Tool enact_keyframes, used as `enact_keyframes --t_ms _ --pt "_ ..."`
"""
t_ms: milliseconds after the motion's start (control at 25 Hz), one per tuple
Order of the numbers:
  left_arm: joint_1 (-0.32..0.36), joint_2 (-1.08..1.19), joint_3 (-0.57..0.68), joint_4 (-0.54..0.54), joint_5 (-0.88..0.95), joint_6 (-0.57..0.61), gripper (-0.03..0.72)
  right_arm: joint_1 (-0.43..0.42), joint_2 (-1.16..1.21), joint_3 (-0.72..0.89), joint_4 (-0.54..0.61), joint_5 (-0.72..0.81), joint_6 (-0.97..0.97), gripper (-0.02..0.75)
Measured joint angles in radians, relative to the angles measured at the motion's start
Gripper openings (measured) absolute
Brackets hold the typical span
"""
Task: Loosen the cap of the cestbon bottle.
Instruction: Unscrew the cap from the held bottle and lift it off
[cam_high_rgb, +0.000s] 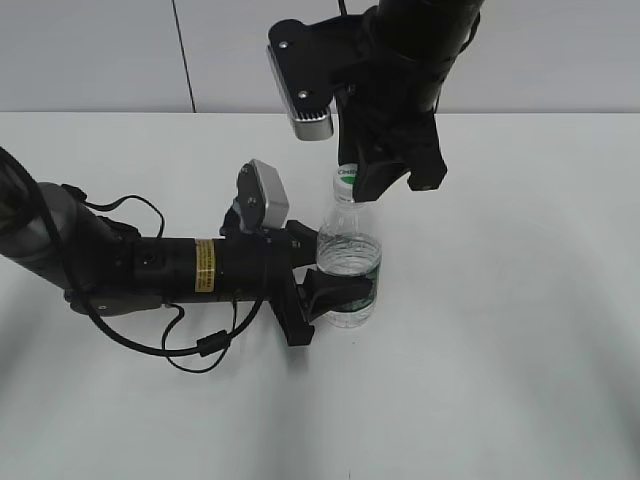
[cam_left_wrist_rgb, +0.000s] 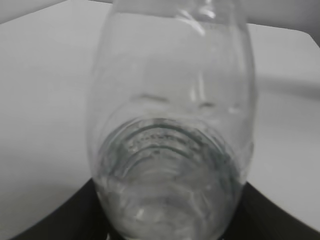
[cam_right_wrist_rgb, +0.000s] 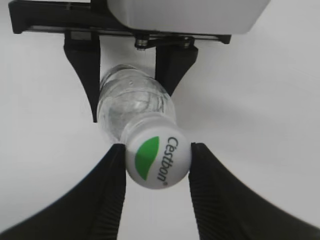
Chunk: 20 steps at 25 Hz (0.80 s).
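Exterior view: a small clear plastic water bottle with a ribbed body and a dark green label band (cam_high_rgb: 349, 262) stands upright on the plain white tabletop (cam_high_rgb: 520, 330), a little right of the scene's middle. The black left arm lies low along the table from the left, and its left gripper (cam_high_rgb: 322, 272) is clamped on the bottle's lower body, one finger on the far side and one on the near side at the label band. The right arm comes down from the far edge at the top, and its right gripper (cam_high_rgb: 392, 183) sits at the bottle's neck, partly hiding the small round white screw cap with a green patch and lettering (cam_high_rgb: 346, 178).

Right wrist view, looking straight down: the cap (cam_right_wrist_rgb: 158, 161) shows its "Cestbon" print and green leaf shape, and sits between the two black fingers (cam_right_wrist_rgb: 107, 192), which touch or almost touch its left and right sides; I cannot tell if they actually press on it. Below the cap, the bottle's shoulder (cam_right_wrist_rgb: 130, 107) is flanked by the left gripper's fingers.

Left wrist view: the clear bottle (cam_left_wrist_rgb: 170, 130) fills the frame, blurred, water showing in its lower part, with dark finger edges at the bottom corners.
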Motion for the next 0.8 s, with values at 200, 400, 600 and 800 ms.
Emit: enact_keyframes --t_ms 200,400,600,800 --pt "0.002 0.0 -0.001 -0.01 0.003 -0.01 0.368 0.0 0.0 0.0 -0.002 -0.031 -0.035 0.305" --pt "0.002 0.0 -0.001 -0.005 0.003 -0.005 0.366 0.0 -0.011 0.0 0.0 0.001 -0.037 0.305" --pt "0.001 0.0 -0.001 -0.001 0.003 0.0 0.366 0.0 -0.071 0.0 0.013 0.067 -0.036 0.3" --pt "0.001 0.0 -0.001 0.0 0.004 0.001 0.366 0.0 -0.126 0.0 0.016 0.069 0.095 0.3"
